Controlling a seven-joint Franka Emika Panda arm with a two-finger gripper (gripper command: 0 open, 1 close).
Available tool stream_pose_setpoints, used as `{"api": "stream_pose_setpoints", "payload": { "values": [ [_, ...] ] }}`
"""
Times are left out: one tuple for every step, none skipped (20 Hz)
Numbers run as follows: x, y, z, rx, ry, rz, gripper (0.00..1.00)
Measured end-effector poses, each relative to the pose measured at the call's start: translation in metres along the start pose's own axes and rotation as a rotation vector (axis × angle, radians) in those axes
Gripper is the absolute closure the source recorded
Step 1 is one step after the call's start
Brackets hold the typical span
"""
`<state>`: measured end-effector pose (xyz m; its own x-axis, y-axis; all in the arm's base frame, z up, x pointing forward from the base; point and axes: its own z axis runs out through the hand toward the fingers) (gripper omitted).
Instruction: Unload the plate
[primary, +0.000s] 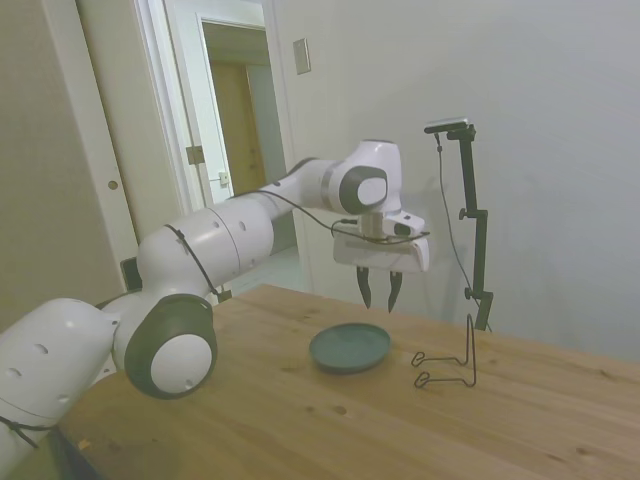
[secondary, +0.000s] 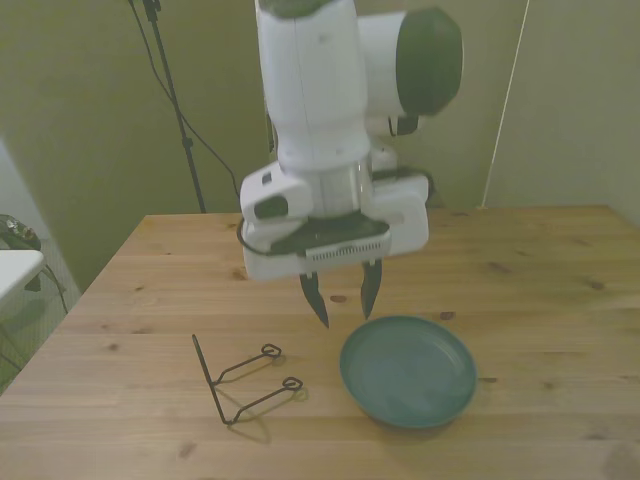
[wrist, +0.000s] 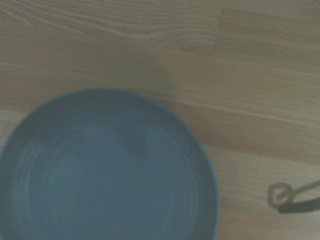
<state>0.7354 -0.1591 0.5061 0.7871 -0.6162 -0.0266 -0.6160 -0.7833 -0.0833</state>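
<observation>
Pincer (secondary: 342, 293) hung above the table (secondary: 560, 300), fingers parted with a small gap, gripping nothing. Teal-green plate (secondary: 408, 371) lay flat on the wood, right side up, just beside the spot under the fingertips, toward the front view's right and nearer the camera. Thin black wire stand (secondary: 240, 382) stood apart from the plate on the front view's left. Wrist view showed the plate (wrist: 100, 170) bare inside, one wire loop (wrist: 292, 196) near it.
</observation>
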Motion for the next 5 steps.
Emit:
{"api": "stream_pose_setpoints", "payload": {
  "values": [
    [-0.006,0.002,-0.016,0.009,0.001,0.015,0.00],
    [-0.012,0.003,-0.031,0.014,0.004,0.029,0.00],
    [-0.018,0.004,-0.046,0.019,0.008,0.046,0.00],
    [-0.024,0.005,-0.060,0.025,0.013,0.058,0.00],
    [-0.032,0.006,-0.075,0.030,0.017,0.069,0.00]
  ]
}}
